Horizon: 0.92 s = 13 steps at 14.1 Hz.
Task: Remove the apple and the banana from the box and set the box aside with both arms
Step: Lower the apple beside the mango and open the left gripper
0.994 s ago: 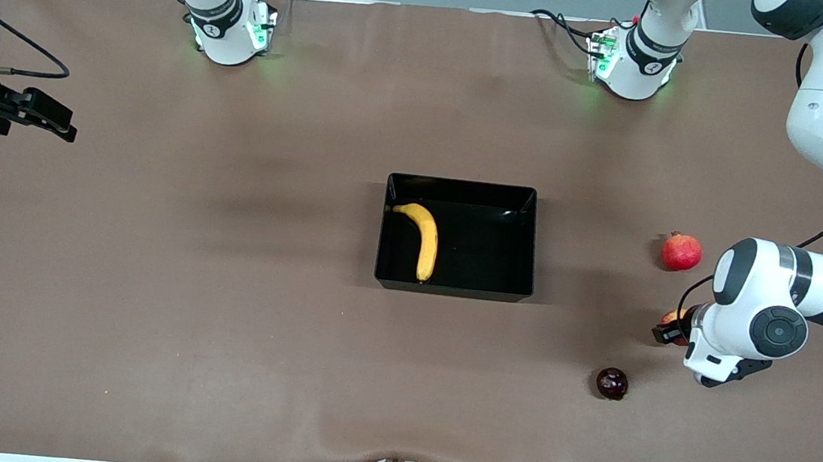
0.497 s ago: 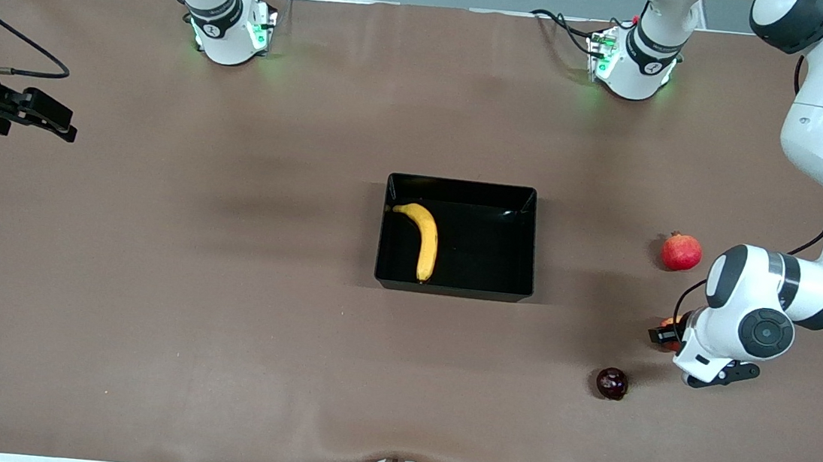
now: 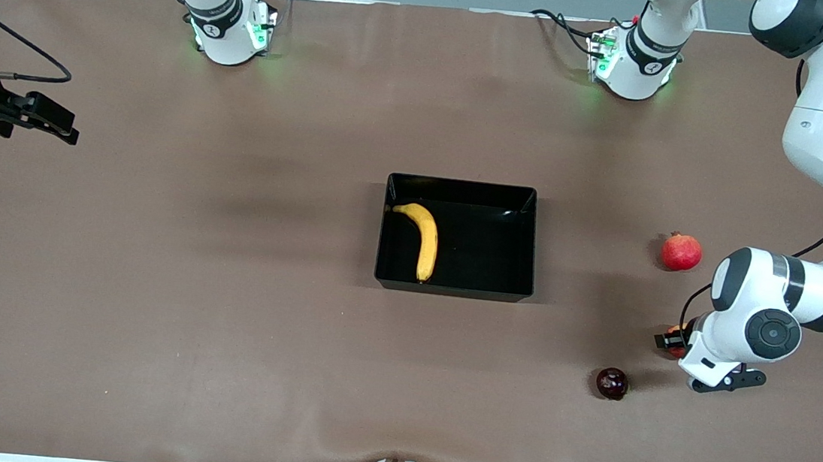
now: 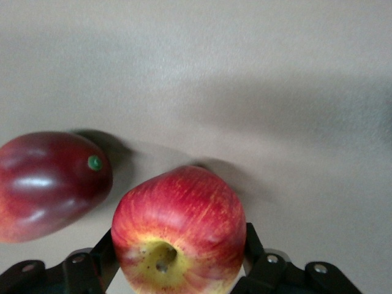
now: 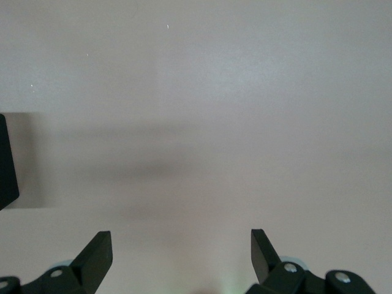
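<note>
Nearest the front camera lies the small dark purple fruit [image 3: 612, 383]. Just above it, toward the left arm's end of the table, the left gripper [image 3: 673, 341] has its fingers [image 4: 253, 247] closed around the apple [image 4: 179, 231]. Farther back sits the pomegranate [image 3: 681, 252]. At mid-table the black box [image 3: 527, 204] holds the banana [image 3: 422, 239]. The right gripper [image 5: 181, 251] waits spread wide over bare table [image 5: 202, 110] at its own end.

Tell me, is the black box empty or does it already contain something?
Not empty. The banana lies inside the box, along the wall toward the right arm's end; the rest of its floor is bare.
</note>
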{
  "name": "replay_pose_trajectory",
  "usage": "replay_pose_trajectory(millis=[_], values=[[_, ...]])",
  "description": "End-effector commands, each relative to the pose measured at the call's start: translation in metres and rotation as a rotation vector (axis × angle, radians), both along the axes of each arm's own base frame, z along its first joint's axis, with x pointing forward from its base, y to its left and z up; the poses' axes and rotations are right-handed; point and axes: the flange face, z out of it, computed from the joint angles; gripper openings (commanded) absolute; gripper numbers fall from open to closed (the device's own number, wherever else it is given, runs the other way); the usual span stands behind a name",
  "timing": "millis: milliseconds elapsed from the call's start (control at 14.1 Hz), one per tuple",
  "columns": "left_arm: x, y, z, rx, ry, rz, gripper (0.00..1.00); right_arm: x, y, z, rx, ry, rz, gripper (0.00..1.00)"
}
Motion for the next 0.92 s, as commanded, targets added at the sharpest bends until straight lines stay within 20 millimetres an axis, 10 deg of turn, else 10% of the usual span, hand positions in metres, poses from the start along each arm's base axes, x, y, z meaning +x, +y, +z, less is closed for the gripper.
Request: replay_pose_trajectory(millis=[0,497,710,852], values=[[0.010,-0.006,-0.006,0.007,-0.022,-0.021,0.00,0.008,-0.001,0.002,0.003,-0.044,-0.014,1.00],[0.024,-0.027,-0.006,-0.015,-0.087,-0.046,0.02,0.013,-0.002,-0.003,-0.005,-0.047,-0.016,1.00],[0.025,-0.025,-0.002,-0.010,-0.094,-0.049,1.00,0.016,-0.003,-0.009,-0.006,-0.038,-0.016,1.00],[0.025,-0.032,0.010,-0.013,-0.103,-0.048,1.00,0.018,-0.003,-0.015,-0.008,-0.029,-0.016,1.00]])
